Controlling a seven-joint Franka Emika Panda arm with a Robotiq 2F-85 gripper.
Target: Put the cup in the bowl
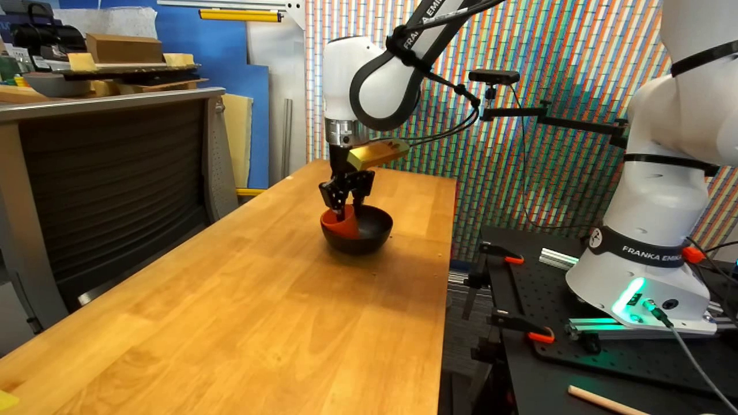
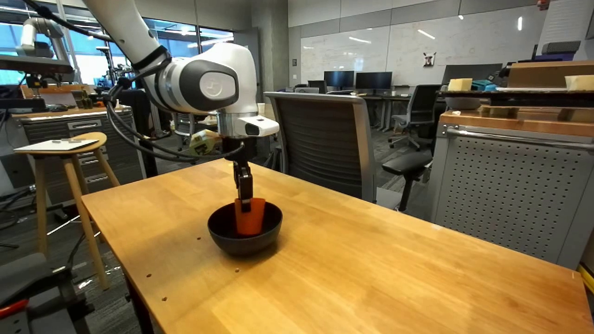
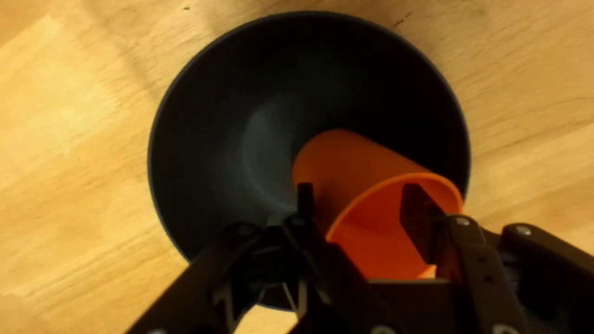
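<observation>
The orange-red cup is inside the black bowl in both exterior views, where the cup and bowl also show. In the wrist view the cup leans tilted against the bowl's wall, its mouth toward the rim at lower right. My gripper points down over the bowl. In the wrist view its fingers are spread apart, one inside the cup's mouth and one outside its wall, with a gap around that wall. It also shows in an exterior view.
The bowl stands on a long wooden table. An office chair stands along the table's far side. A grey cart with boxes on top stands beyond. The robot's black base table is beside the table edge.
</observation>
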